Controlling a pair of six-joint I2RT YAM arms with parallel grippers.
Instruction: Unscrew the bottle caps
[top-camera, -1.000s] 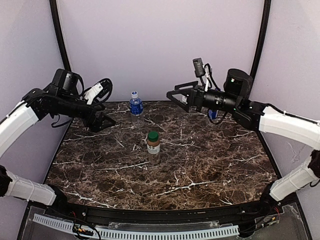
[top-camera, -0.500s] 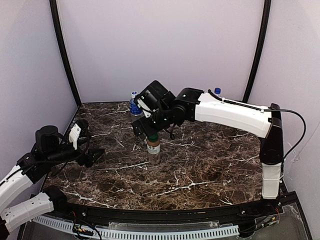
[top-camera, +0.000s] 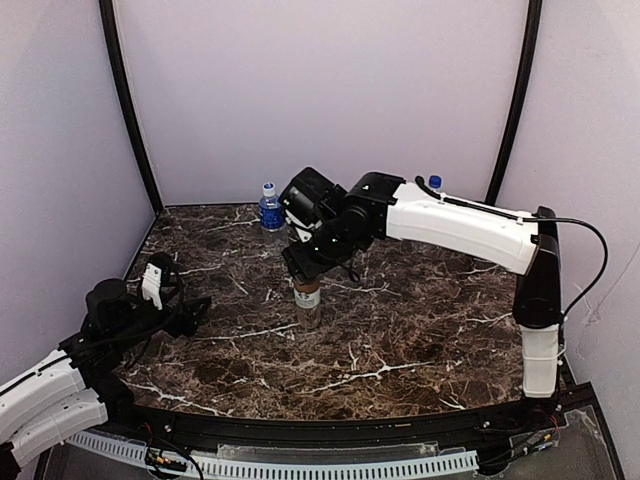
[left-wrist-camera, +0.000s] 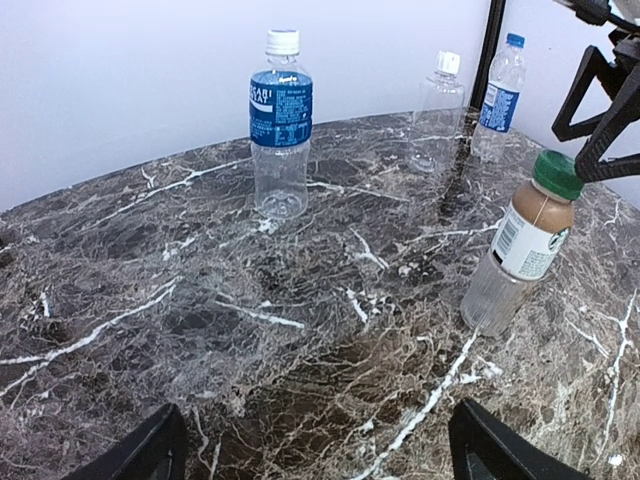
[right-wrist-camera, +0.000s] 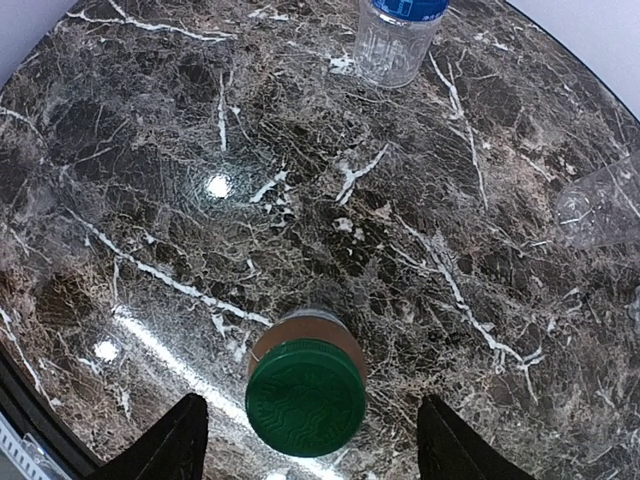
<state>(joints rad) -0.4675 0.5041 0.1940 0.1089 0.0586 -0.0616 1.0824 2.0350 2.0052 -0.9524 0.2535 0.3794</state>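
Note:
The brown coffee-drink bottle with a white label stands upright mid-table; its green cap is on. My right gripper hangs just above it, open, one finger on each side of the cap in the right wrist view, not touching it. A blue-label bottle stands at the back left, white cap on. A second blue-label bottle and a plain clear bottle stand at the back right, mostly hidden behind the right arm in the top view. My left gripper is open and empty, low at the near left.
The dark marble table ends at curved black poles and lilac walls. The right arm stretches across the back right of the table. The right gripper's black fingers show above the coffee bottle in the left wrist view.
The right arm swung from the back right to the middle and lowered over the coffee bottle's cap. The left arm pulled back and dropped low at the near left.

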